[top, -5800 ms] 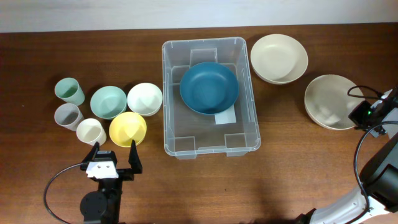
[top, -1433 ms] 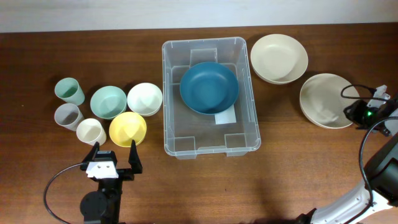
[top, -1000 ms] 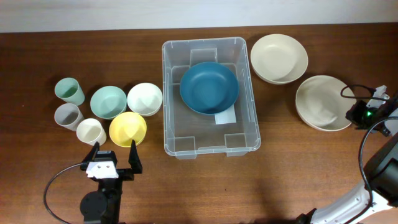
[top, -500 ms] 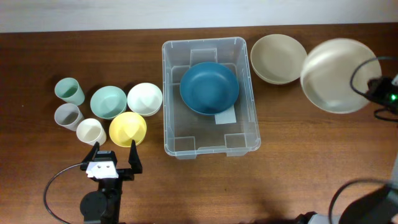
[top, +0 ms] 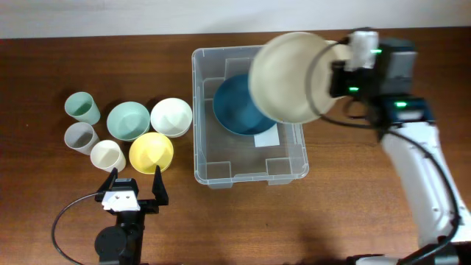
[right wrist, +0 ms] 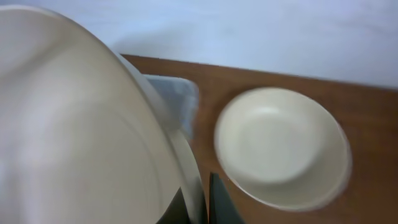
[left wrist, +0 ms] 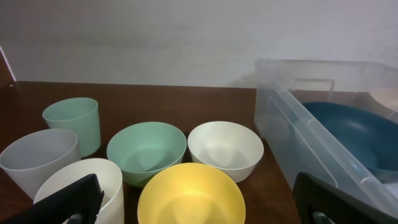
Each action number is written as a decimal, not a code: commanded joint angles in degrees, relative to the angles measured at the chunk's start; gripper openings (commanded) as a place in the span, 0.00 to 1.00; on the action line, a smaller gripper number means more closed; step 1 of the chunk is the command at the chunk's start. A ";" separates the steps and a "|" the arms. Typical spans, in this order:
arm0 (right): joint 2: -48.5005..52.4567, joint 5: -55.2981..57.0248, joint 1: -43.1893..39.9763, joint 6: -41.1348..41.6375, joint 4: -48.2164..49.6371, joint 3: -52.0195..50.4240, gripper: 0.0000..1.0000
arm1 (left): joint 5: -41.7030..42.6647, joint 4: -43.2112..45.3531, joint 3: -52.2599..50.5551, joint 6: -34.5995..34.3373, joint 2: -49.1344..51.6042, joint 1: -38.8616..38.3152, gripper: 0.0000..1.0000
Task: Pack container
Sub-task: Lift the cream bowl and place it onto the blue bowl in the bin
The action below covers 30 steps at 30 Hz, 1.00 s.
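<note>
The clear plastic container (top: 213, 165) stands mid-table with a dark blue bowl (top: 234, 110) inside; it also shows in the left wrist view (left wrist: 292, 118). My right gripper (top: 335, 77) is shut on the rim of a beige bowl (top: 287, 73) and holds it tilted in the air over the container's right side. In the right wrist view the held bowl (right wrist: 68, 137) fills the left, pinched between the fingers (right wrist: 202, 202). My left gripper (top: 132, 193) is open and empty near the front edge, just in front of a yellow bowl (top: 151, 152).
A second beige bowl (right wrist: 280, 146) lies on the table right of the container, hidden overhead by the held bowl. Left of the container are a white bowl (top: 171, 116), a mint bowl (top: 128, 121) and three cups (top: 82, 108).
My right gripper has lifted the beige bowl off the table at the right and carried it left, up over the container. The left arm has not moved.
</note>
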 commanded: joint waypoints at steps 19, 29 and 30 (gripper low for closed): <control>15.61 11.15 12.50 7.21 12.98 0.57 0.04 | 0.63 0.02 -0.44 1.09 -0.44 0.07 1.00; 17.51 9.29 12.50 7.17 14.08 0.61 0.59 | 0.63 0.02 -0.44 1.09 -0.44 0.07 1.00; 17.51 9.29 12.50 6.95 14.10 0.90 0.60 | 0.63 0.02 -0.44 1.09 -0.44 0.07 1.00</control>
